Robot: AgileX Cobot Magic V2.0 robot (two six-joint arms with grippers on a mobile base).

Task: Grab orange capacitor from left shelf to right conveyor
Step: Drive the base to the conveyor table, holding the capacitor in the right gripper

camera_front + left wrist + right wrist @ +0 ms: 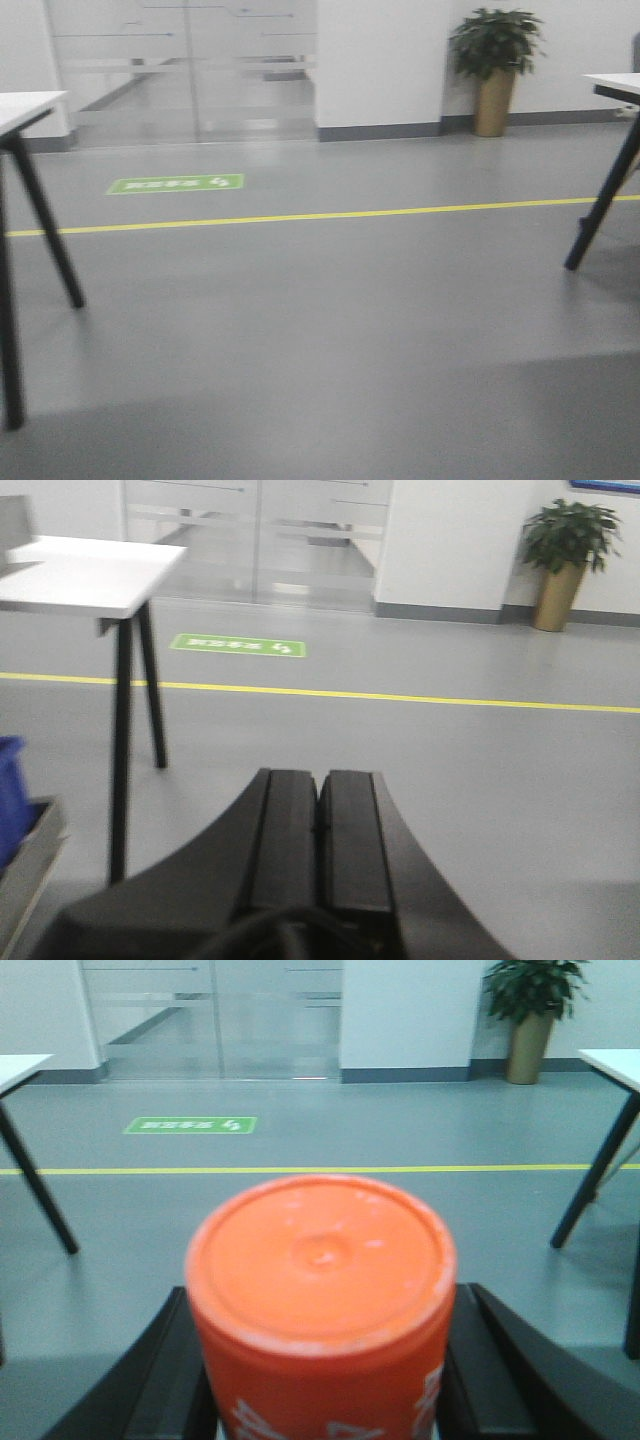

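We are in the carry step. The capacitor [320, 1260] is off the shelf and stands upright in the right tool [325, 1310], whose two dark fingers [175, 1360] press against its sides. Its flat orange top faces the wrist camera, and white print shows low on its side. The left tool [320, 810] carries nothing, and its fingers [290, 830] are pressed together with no gap between them.

Ahead of us is only open grey floor [330, 330], crossed by a yellow line [320, 215], with a green floor sign [175, 184] beyond it. A white table [25, 105] stands at the left and another table [615, 82] at the right. The conveyor appears in no view, so we judge the drop-off to be some way off yet. At the lower left of the left wrist view there is a blue bin [10, 790] with a grey edge [30, 850] beside it. These may belong to the shelf, but we cannot tell.

The next move calls for turning or driving to the right until the dark belt comes into view. The right tool should keep its grip firm and the capacitor upright all the while. We would then bring that arm over the belt and lower it until the base touches. Only then should the tool let go, since a smooth can like this could tip or roll if dropped.
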